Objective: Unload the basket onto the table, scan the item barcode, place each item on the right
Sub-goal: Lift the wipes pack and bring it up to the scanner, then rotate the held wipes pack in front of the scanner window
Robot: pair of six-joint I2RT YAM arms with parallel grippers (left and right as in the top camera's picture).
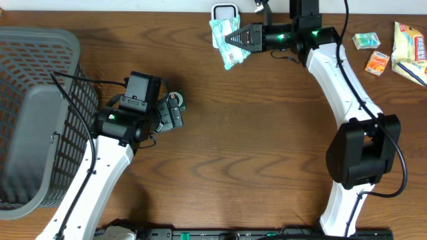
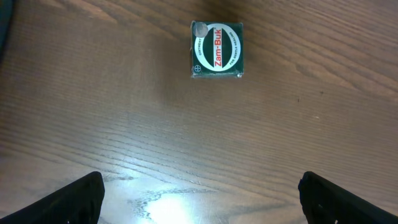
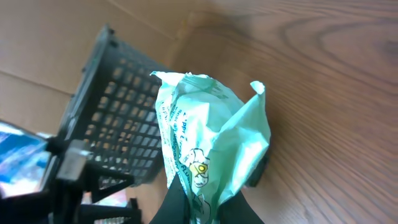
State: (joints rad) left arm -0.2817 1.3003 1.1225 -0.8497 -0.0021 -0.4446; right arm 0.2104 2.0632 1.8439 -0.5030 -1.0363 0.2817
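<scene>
The right gripper (image 1: pixel 233 39) is clamping a pale green and white packet (image 1: pixel 219 30) by its crumpled end, the jaws pinched almost together on the film; the packet is hanging clear of the wooden table (image 1: pixel 267 133) near the far edge; seen from overhead it is overlapping a white device (image 1: pixel 225 11) standing at that edge, and whether the two are touching cannot be told. In the right wrist view the packet (image 3: pixel 205 137) is filling the centre, its printed side facing the camera; a grey mesh basket (image 3: pixel 118 124) is showing behind it.

The left gripper (image 1: pixel 175 109) is standing wide apart and holding nothing; its fingers (image 2: pixel 74 199) are showing at the bottom corners of the left wrist view, over bare wood; a small green Zam-Buk box (image 2: pixel 216 50) is lying flat on the table ahead of them, well apart.

The basket (image 1: pixel 33 120) is occupying the left side of the table, just beside the left arm; a small green box (image 1: pixel 365 41), an orange box (image 1: pixel 377 63) and a yellow bag (image 1: pixel 410 47) are lying at the far right corner, apart from both arms.
</scene>
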